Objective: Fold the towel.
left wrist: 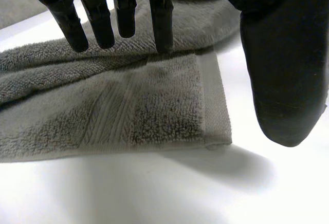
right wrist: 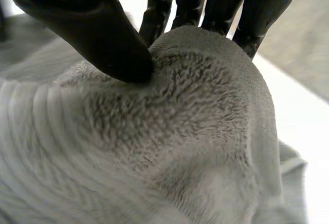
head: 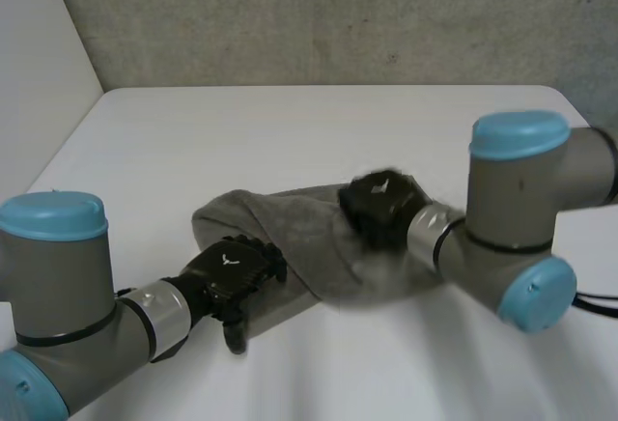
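A grey towel (head: 299,233) lies bunched on the white table (head: 290,131). My left hand (head: 230,274) rests at its near left end, open. In the left wrist view its straight fingers (left wrist: 121,8) hover over the towel (left wrist: 144,111), close to a hemmed corner (left wrist: 216,139), and the thumb (left wrist: 280,70) stands off to the side above bare table. My right hand (head: 381,207) is on the towel's right part. In the right wrist view its thumb (right wrist: 97,29) and fingers (right wrist: 190,3) pinch a raised hump of the towel (right wrist: 195,121) between them.
A grey wall (head: 338,15) runs behind the table's far edge, and a white panel (head: 39,54) stands at the far left. Bare tabletop lies beyond the towel and in front of it, between the two arms.
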`<action>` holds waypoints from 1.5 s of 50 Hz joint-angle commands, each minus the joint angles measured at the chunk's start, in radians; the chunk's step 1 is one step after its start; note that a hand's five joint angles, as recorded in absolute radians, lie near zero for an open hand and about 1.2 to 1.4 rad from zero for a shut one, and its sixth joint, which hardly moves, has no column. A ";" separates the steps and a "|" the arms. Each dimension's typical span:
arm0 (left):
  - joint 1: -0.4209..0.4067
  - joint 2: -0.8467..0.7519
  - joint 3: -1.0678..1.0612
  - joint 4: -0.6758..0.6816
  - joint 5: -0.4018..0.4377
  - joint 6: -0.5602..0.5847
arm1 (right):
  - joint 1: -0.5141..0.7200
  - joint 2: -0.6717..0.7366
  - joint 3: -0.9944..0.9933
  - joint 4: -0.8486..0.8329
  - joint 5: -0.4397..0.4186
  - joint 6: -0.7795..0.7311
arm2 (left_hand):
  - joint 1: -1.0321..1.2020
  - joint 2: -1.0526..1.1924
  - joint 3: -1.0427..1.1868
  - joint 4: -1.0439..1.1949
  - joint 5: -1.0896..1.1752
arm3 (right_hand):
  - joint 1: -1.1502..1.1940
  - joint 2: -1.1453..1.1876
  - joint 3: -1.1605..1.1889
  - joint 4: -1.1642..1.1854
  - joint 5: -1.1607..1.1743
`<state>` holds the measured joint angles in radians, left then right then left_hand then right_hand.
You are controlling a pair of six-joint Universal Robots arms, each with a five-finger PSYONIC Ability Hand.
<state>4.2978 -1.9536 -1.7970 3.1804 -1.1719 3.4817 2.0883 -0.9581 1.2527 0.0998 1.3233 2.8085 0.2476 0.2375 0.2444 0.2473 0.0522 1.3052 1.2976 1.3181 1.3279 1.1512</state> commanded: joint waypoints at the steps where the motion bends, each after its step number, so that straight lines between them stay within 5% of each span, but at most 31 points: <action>1: -0.013 0.002 0.002 0.024 0.000 -0.003 | -0.092 0.018 -0.151 -0.060 0.105 0.150 | -0.022 -0.012 -0.019 -0.022 -0.001 | 0.091 0.099 0.078 0.068 0.071; 12: -0.026 -0.015 0.007 0.065 -0.002 -0.003 | -0.162 0.068 -0.245 -0.225 0.359 0.171 | -0.022 -0.012 -0.019 -0.022 -0.001 | 0.091 0.099 0.078 0.068 0.071; 13: -0.027 -0.018 0.010 0.067 -0.002 -0.004 | -0.163 0.070 -0.239 -0.235 0.376 0.155 | -0.022 -0.012 -0.019 -0.022 -0.001 | -0.213 -0.205 -0.226 -0.236 -0.234; 14: -0.026 -0.021 0.013 0.067 -0.002 -0.004 | -0.163 0.067 -0.234 -0.230 0.389 0.135 | -0.019 -0.009 -0.016 -0.019 0.001 | -0.780 -0.772 -0.793 -0.803 -0.800; 15: -0.026 -0.021 0.013 0.067 -0.002 -0.004 | -0.163 0.067 -0.234 -0.230 0.389 0.135 | -0.019 -0.009 -0.016 -0.019 0.001 | -0.786 -0.778 -0.799 -0.808 -0.806; 16: -0.027 -0.022 0.013 0.067 -0.002 -0.004 | -0.163 0.062 -0.224 -0.226 0.396 0.112 | -0.019 -0.009 -0.016 -0.019 0.001 | -1.131 -1.123 -1.144 -1.153 -1.151; 24: -0.027 -0.056 0.018 0.076 -0.002 -0.003 | -0.149 -0.048 -0.045 -0.213 0.370 0.068 | 0.066 0.076 0.069 0.066 0.086 | -1.131 -1.123 -1.144 -1.153 -1.151; 35: -0.026 -0.107 0.036 0.079 -0.003 -0.003 | -0.157 -0.180 0.244 -0.138 0.096 -0.029 | 0.218 0.228 0.222 0.219 0.239 | -1.131 -1.123 -1.144 -1.153 -1.151; 43: -0.026 -0.128 0.067 0.081 -0.018 -0.004 | -0.165 -0.176 0.289 -0.104 0.086 -0.049 | 0.482 0.492 0.485 0.482 0.503 | -1.131 -1.123 -1.144 -1.153 -1.151; 58: -0.026 -0.133 0.103 0.082 -0.040 -0.020 | -0.166 -0.168 0.306 -0.109 0.079 -0.050 | 0.524 0.534 0.527 0.524 0.545 | -1.131 -1.123 -1.144 -1.153 -1.151; 63: -0.026 -0.145 0.105 0.082 -0.040 -0.021 | -0.165 -0.165 0.304 -0.112 0.079 -0.050 | 0.820 0.830 0.823 0.820 0.841 | -1.131 -1.123 -1.144 -1.153 -1.151; 75: -0.023 -0.165 0.111 0.081 -0.042 -0.018 | -0.165 -0.166 0.304 -0.110 0.079 -0.050 | 0.764 0.775 0.768 0.765 0.785 | -1.131 -1.123 -1.144 -1.153 -1.151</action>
<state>4.2724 -2.1133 -1.6880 3.2614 -1.2126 3.4621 1.9237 -1.1234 1.5559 -0.0116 1.4021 2.7582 1.0265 1.0267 1.0279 1.0264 0.8523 0.2232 0.2326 0.2359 0.2464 0.0522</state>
